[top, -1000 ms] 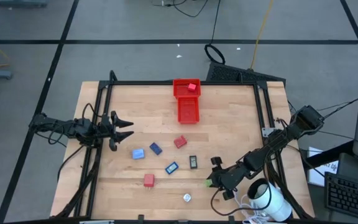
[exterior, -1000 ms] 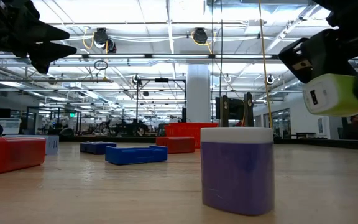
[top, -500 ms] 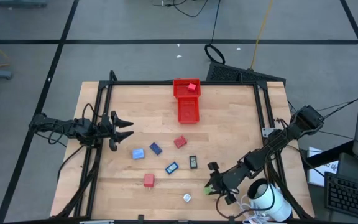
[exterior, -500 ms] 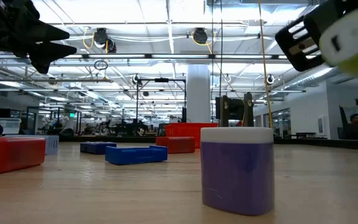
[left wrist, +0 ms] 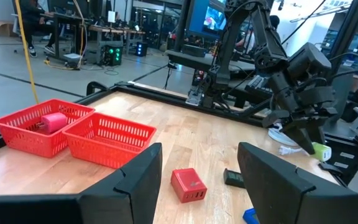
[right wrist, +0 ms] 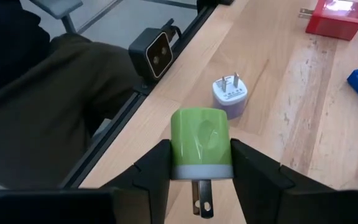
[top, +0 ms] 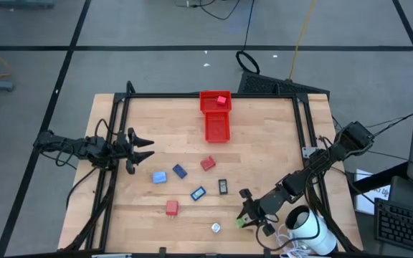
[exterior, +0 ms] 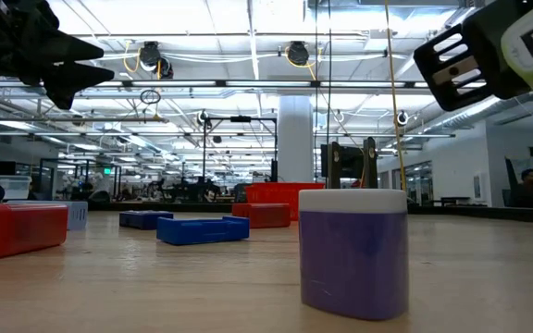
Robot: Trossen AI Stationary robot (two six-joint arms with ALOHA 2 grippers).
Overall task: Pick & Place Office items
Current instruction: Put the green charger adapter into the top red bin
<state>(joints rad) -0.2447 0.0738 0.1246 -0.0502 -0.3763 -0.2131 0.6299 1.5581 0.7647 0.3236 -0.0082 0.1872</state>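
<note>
While the right gripper, low and right of centre in the high view, is clamped on a green-white plug, only one pink piece lies in the red tray. Seven pieces remain mid-table. The left gripper waits with fingers apart at the left.

A robotics lab or workshop, probably: a framed wooden table on grey floor, cables by its far edge, and beyond it an open hall with strip lights, benches and monitors.
</note>
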